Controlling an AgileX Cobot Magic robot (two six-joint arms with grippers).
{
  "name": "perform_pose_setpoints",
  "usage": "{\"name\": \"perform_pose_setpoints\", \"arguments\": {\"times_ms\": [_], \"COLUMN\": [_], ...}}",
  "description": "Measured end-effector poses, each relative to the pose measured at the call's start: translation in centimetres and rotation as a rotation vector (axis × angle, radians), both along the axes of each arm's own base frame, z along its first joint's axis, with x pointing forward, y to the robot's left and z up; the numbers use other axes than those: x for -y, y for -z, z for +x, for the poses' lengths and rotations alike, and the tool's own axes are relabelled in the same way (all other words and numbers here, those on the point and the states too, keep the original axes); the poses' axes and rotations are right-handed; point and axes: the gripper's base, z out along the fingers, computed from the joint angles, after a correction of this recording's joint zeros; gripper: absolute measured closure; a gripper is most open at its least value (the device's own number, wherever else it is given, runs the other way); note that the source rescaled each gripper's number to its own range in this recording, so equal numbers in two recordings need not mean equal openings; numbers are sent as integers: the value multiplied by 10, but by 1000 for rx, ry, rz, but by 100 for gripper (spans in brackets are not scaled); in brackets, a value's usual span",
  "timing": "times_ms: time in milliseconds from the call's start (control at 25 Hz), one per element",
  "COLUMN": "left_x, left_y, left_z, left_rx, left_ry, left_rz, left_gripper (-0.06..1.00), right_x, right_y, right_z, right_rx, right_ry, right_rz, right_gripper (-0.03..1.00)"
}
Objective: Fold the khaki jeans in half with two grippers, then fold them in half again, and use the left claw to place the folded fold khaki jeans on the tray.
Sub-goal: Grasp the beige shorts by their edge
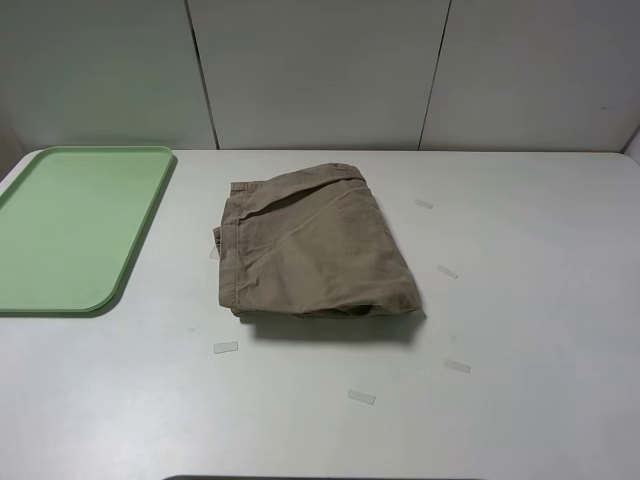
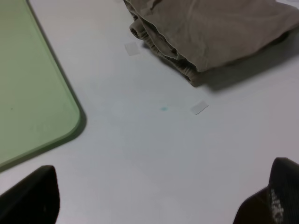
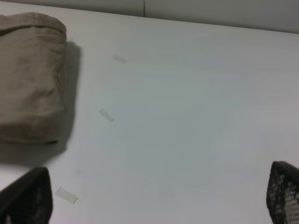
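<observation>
Bundled khaki jeans [image 1: 315,245] lay on desk [image 1: 540,300] ahead of left end effector [image 2: 159,198] and right end effector [image 3: 159,198], both spread apart, empty; tray [image 1: 60,230] lay leftward, apart.

Left claw [image 2: 156,198] and right claw [image 3: 154,196] show black fingers [image 3: 284,195], one grid-textured.

We count one pair of khaki jeans [image 1: 315,245], one tray [image 1: 70,230] and one table [image 1: 540,300]. Small clear tape strips [image 1: 447,271] number six: five plain in the high view, plus a faint sixth strip [image 1: 213,251] just beside the jeans. We see two grippers, the left gripper [image 2: 152,196] and the right gripper [image 3: 154,193], with two fingers [image 2: 28,198] each.
</observation>
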Motion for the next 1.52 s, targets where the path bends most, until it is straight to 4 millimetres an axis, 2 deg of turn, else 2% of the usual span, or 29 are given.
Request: {"name": "perform_pose_setpoints", "arguments": {"times_ms": [200, 360, 720, 880, 1000, 1120, 1520], "left_x": [3, 19, 67, 88, 94, 93, 69], "left_y": [-7, -26, -38, -36, -25, -6, 40], "left_z": [3, 23, 107, 149, 180, 202, 244], "left_rx": [-7, -4, -264, -386, -487, -582, -721], "left_ry": [0, 16, 4, -20, -54, -75, -160], "left_rz": [-31, -106, -88, -110, -132, -135, -139], "left_gripper": [2, 2, 2, 2, 2, 2, 2], "right_x": [0, 0, 0, 0, 0, 0, 0], "right_y": [0, 0, 0, 0, 0, 0, 0], "right_z": [0, 0, 0, 0, 0, 0, 0], "right_rx": [0, 0, 0, 0, 0, 0, 0], "right_ry": [0, 0, 0, 0, 0, 0, 0], "right_rz": [0, 0, 0, 0, 0, 0, 0], "right_gripper": [-3, -3, -3, -3, -3, -3, -3]}}
